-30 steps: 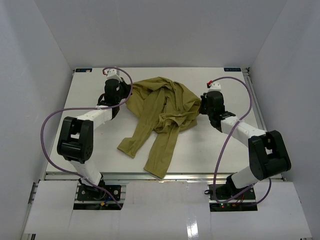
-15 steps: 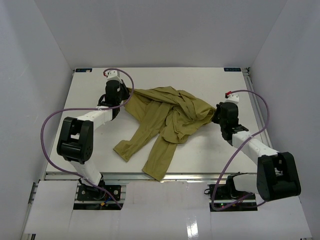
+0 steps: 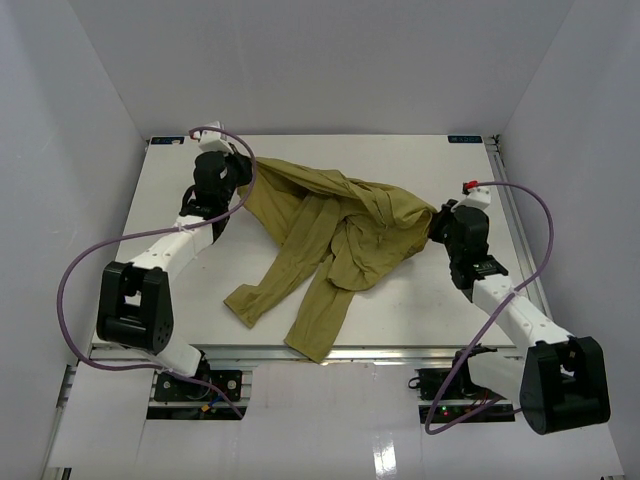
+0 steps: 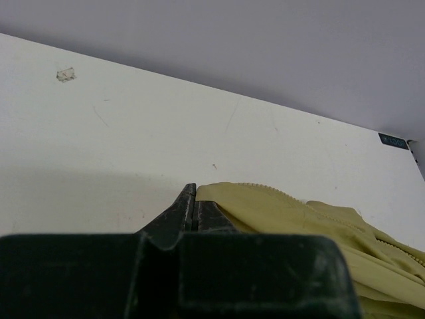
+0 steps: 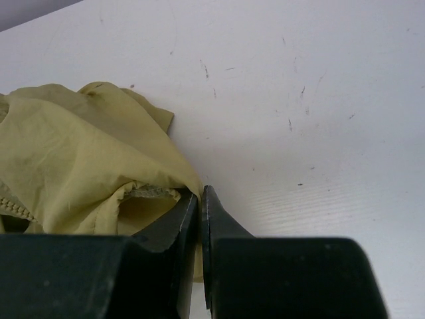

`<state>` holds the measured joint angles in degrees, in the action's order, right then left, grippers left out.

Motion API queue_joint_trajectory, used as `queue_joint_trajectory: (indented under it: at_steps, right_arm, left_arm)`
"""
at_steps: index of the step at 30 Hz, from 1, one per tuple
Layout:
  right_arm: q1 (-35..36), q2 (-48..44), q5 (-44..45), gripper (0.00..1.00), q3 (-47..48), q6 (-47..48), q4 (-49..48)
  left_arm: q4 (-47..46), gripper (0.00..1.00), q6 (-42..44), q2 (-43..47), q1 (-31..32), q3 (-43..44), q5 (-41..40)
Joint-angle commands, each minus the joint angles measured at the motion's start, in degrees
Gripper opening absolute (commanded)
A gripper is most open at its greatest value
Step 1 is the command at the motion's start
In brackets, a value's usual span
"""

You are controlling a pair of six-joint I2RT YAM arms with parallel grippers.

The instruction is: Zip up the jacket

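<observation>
Jacket (image 3: 340, 225): one, thin olive cloth, crumpled, reaching from far part of the white tabletop (image 3: 420, 300) to its near edge. Long axis runs left-right, stretched between both jaws. Two sleeves (image 3: 325, 310) trail toward the near edge. Zip teeth (image 4: 265, 189) line the hem. Left jaws clenched on its left edge, right jaws clenched on its right edge.

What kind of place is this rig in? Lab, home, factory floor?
Most likely a lab data-collection cell. Plain white walls box in a white table, the left arm and right arm are mounted at its near edge, and a jacket lies on it as the work item.
</observation>
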<state>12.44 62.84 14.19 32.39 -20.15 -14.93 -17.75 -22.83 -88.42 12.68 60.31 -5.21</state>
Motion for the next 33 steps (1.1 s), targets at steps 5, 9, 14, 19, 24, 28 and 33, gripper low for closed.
queue_joint_trajectory:
  at_steps: [5, 9, 14, 19, 24, 28, 33]
  right_arm:
    - [-1.45, -0.31, 2.32, 0.27, -6.57, -3.51, -1.55]
    - [-1.45, 1.33, 2.76, 0.42, -2.76, -3.24, 2.04]
    - [-1.36, -3.15, 1.50, 0.45, -1.26, -2.71, 5.50]
    - [-1.10, -5.85, -8.27, 0.45, -2.02, -1.56, 1.93]
    - [0.69, -1.10, -12.99, 0.46, -0.84, 0.25, -0.01]
    - [0.83, -0.43, -13.57, 0.46, -2.09, 0.90, -1.27]
    - [1.40, -0.25, -17.00, 0.47, -3.22, 1.14, -4.22]
  left_arm:
    - [8.23, 0.30, 4.34, -6.26, -1.96, 7.71, 7.17]
    - [8.65, 0.53, 3.91, -4.80, -1.36, 6.84, 13.11]
    - [9.95, 0.61, 4.76, -0.17, 2.52, 4.04, 15.16]
    - [7.82, 0.61, 3.68, -0.30, 9.63, 1.43, 22.24]
    - [4.93, 0.61, 1.30, -8.90, 17.42, 3.57, 24.49]
    - [5.90, 0.60, 0.18, -15.55, 20.09, 8.18, 21.50]
    - [8.50, 0.59, -1.53, -21.13, 20.46, 10.12, 15.56]
